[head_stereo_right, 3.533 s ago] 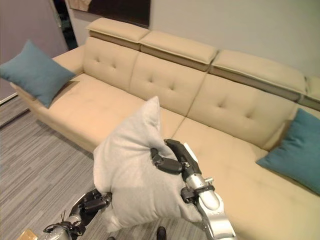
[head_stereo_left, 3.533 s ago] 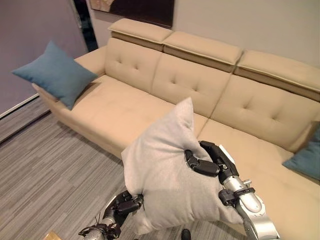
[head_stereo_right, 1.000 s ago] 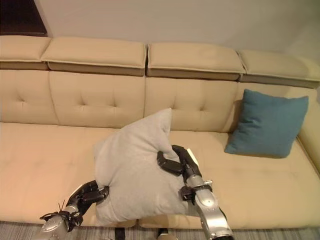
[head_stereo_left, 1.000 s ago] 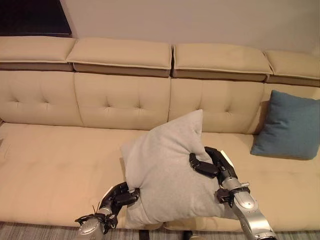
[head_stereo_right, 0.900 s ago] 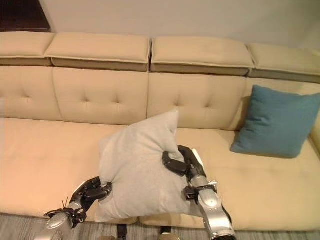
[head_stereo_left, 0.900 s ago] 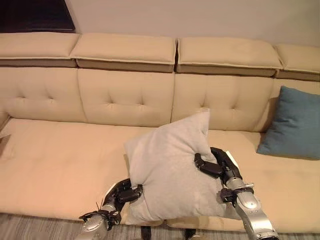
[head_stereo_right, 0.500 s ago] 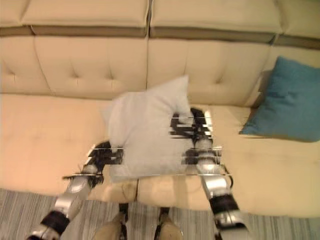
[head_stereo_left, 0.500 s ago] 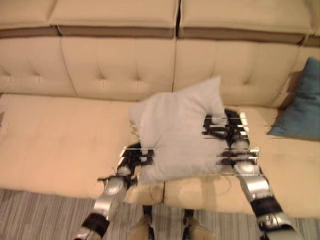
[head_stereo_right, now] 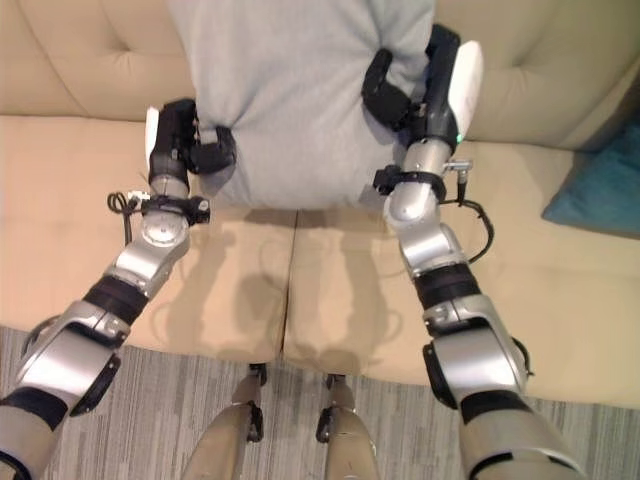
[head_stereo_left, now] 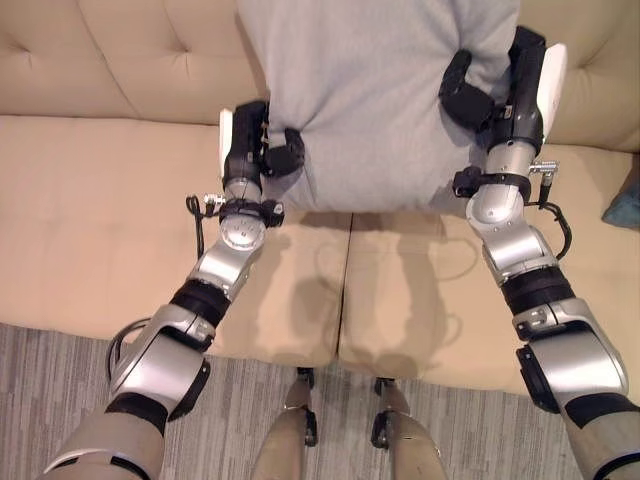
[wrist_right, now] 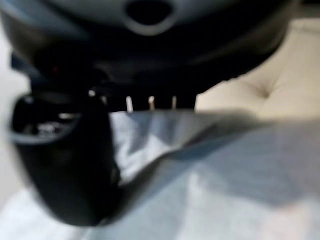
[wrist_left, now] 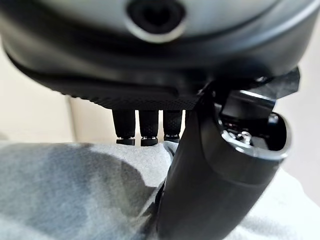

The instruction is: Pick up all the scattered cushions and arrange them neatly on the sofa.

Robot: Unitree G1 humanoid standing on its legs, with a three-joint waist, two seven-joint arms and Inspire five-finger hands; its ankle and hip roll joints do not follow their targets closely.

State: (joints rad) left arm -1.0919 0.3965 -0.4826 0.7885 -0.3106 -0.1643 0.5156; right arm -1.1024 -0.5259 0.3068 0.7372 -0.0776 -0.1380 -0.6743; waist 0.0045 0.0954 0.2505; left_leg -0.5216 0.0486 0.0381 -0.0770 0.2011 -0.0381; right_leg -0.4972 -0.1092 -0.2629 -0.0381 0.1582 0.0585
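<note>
A light grey cushion (head_stereo_left: 370,100) is held against the backrest of the beige sofa (head_stereo_left: 90,190), its lower edge just above the seat. My left hand (head_stereo_left: 255,150) pinches its left lower side, thumb pressed into the cloth (wrist_left: 80,175). My right hand (head_stereo_left: 505,85) grips its right side, thumb curled onto the front (wrist_right: 210,175). The cushion's top runs out of the eye views. A teal cushion (head_stereo_right: 600,190) rests on the seat at the far right.
The sofa's tufted backrest (head_stereo_left: 130,50) rises behind the grey cushion. Bare seat (head_stereo_left: 70,250) stretches to the left, and more lies between my right arm and the teal cushion. Grey striped carpet (head_stereo_left: 60,380) lies before the sofa.
Both hands have carried the grey cushion forward from over the seat's front to the backrest. The camera has tilted down, so the whole picture has shifted.
</note>
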